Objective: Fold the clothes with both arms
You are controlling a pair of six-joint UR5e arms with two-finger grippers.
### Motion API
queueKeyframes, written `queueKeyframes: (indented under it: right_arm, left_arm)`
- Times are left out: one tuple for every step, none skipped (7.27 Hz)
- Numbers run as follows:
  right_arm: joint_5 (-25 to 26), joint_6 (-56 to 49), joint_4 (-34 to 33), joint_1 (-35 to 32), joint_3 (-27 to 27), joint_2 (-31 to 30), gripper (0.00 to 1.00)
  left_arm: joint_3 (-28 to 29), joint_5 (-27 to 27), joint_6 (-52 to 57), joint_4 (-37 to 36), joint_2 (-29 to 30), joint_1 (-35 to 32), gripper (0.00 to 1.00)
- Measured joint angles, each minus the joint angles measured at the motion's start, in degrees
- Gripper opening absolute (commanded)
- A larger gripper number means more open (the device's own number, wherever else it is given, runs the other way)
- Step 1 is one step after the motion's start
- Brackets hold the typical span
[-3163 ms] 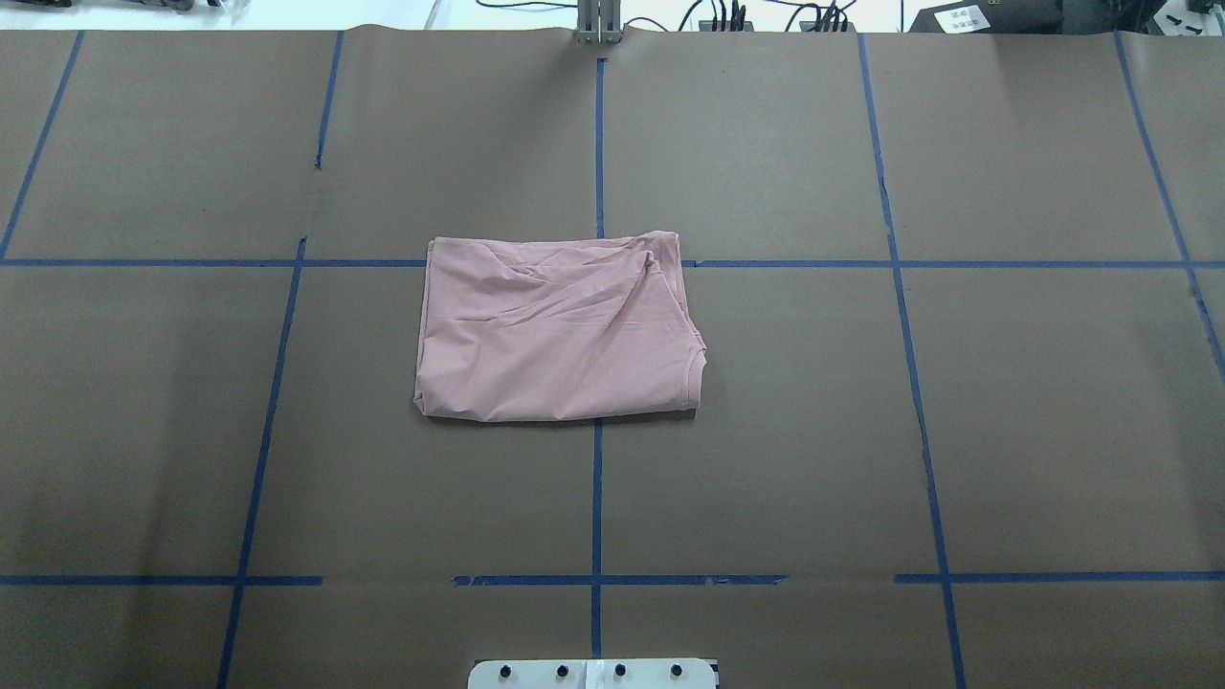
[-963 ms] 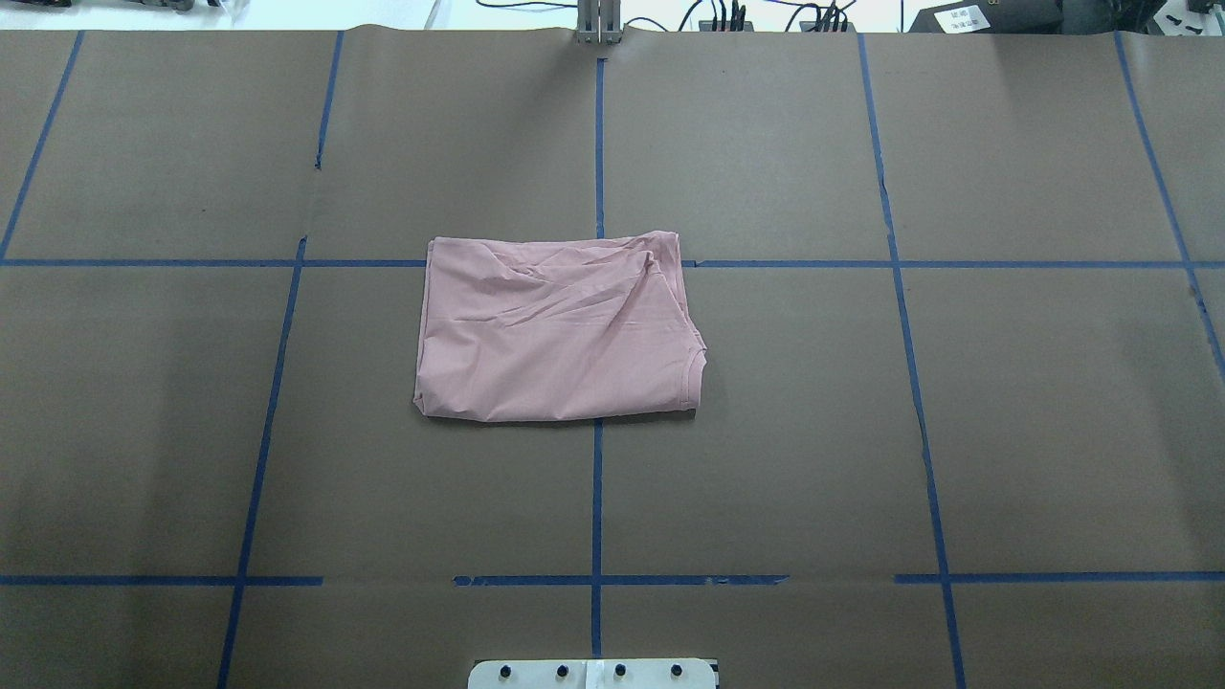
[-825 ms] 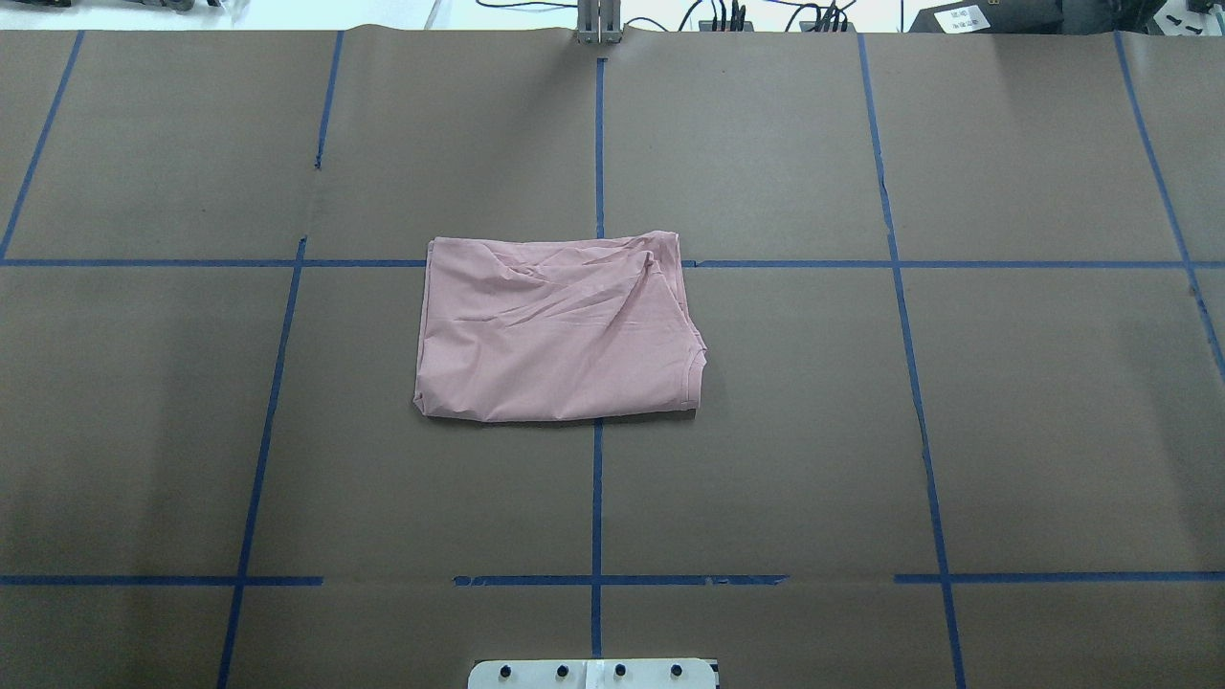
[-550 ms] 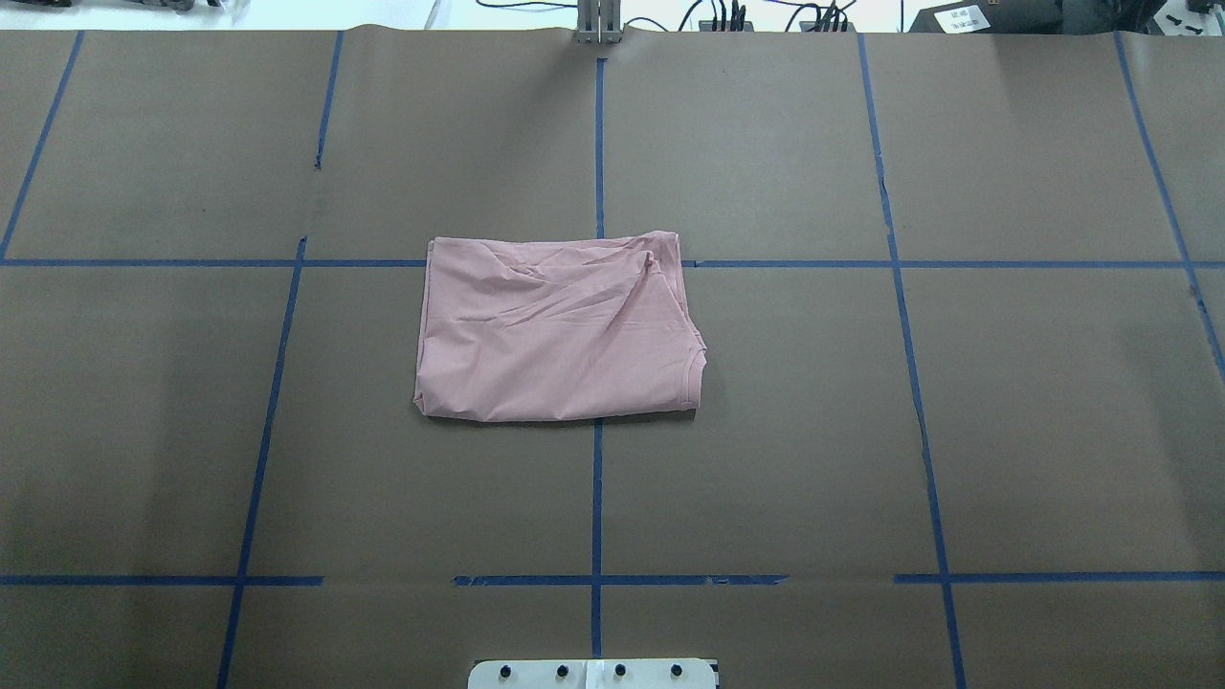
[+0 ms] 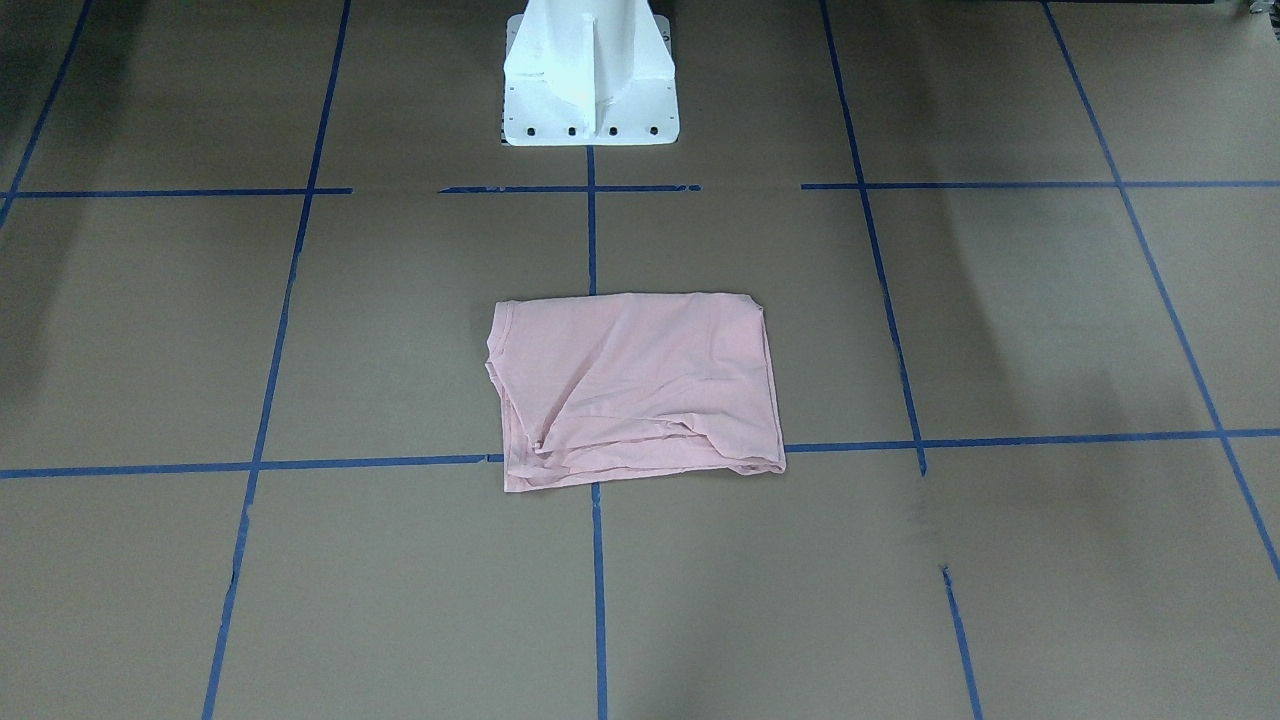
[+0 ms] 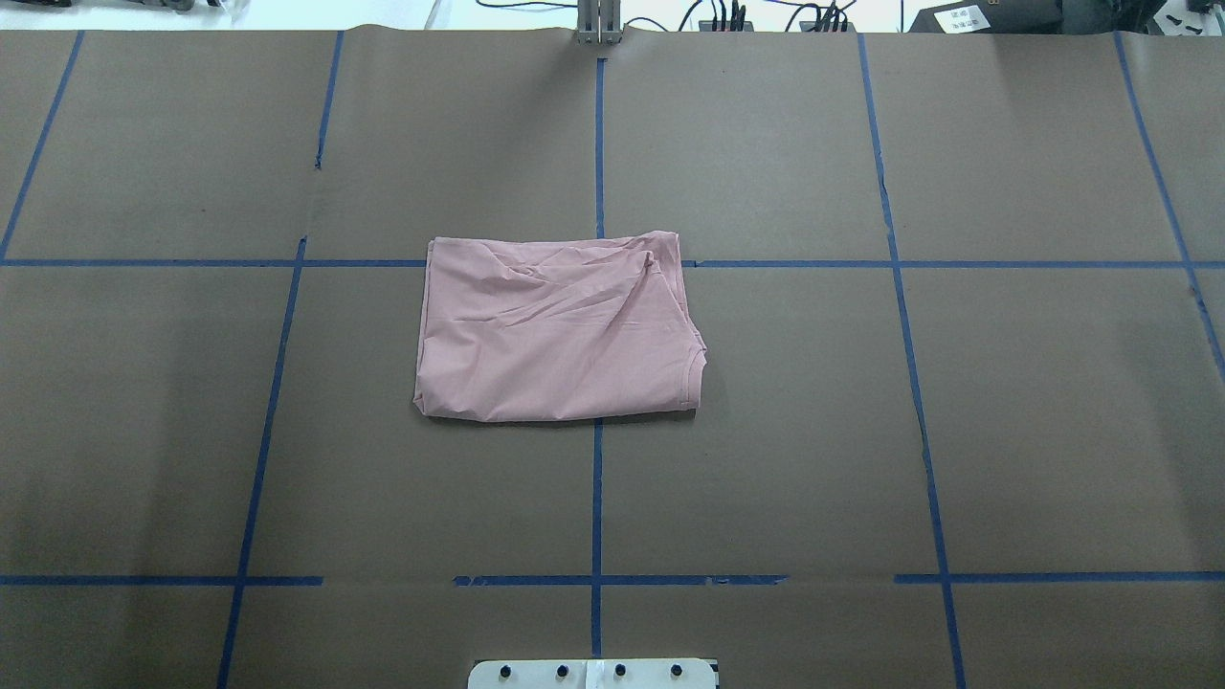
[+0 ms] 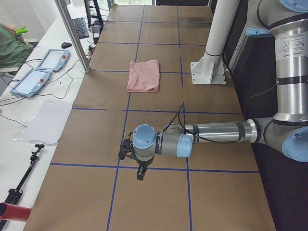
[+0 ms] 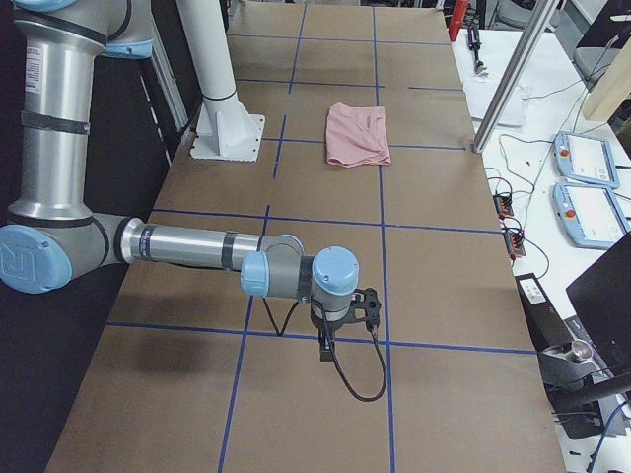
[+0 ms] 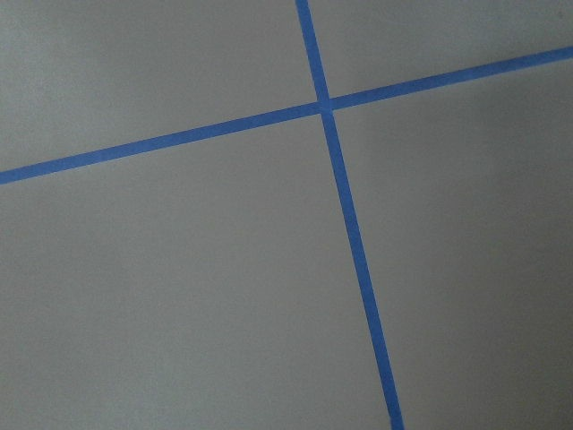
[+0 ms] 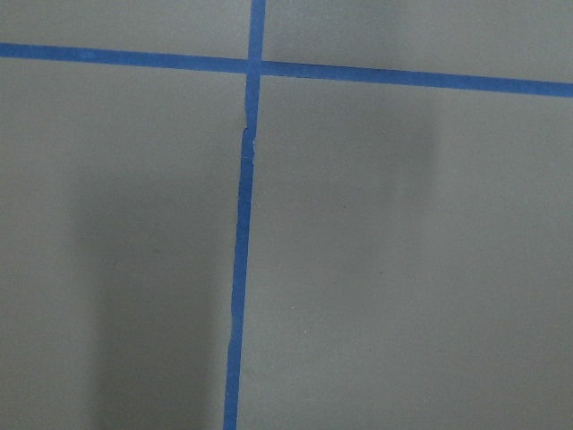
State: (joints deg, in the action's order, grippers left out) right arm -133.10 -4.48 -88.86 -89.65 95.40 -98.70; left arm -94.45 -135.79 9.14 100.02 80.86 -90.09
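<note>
Among the writing I can spot is a label point(image 7: 294, 45) on the upper part of the left arm point(image 7: 216, 132), too small to read. The pink T-shirt point(image 6: 560, 330) shows a plain side up. It lies folded into a rough rectangle in the middle of the bench point(image 6: 766, 431), over a crossing of the blue tape point(image 6: 596, 498) lines. Seen from overhead, it is straight out at 12 o'clock from the white pedestal point(image 5: 590, 80).

In that view its long axis runs from 9 to 3 o'clock. The ribbed collar curves out at about 4 o'clock, and the loose, creased layers lie along the 12 o'clock edge.

Both arms stretch low over the ends of the bench, well apart from the shirt. The left pincer point(image 7: 125, 152) and the right pincer point(image 8: 369, 304), on the right arm point(image 8: 187, 246), hang above bare paper. I cannot tell whether either is released or clenched. Each wrist camera shows only brown paper and a tape crossing.

Two tablets point(image 7: 53, 58) and a white sheet point(image 7: 48, 120) lie on the side desk, off the bench.
</note>
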Motion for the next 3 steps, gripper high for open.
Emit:
queueKeyframes:
  right_arm:
    - [0.0,0.0,0.0,0.0,-0.1,0.0,1.0]
    - [0.0,-0.2,0.0,0.0,-0.2,0.0,1.0]
    - [0.0,-0.3,0.0,0.0,-0.2,-0.1,1.0]
  left_arm:
    - [0.0,0.0,0.0,0.0,0.0,0.0,1.0]
    - [0.0,0.0,0.0,0.0,0.1,0.0,1.0]
    - [0.0,0.0,0.0,0.0,0.1,0.0,1.0]
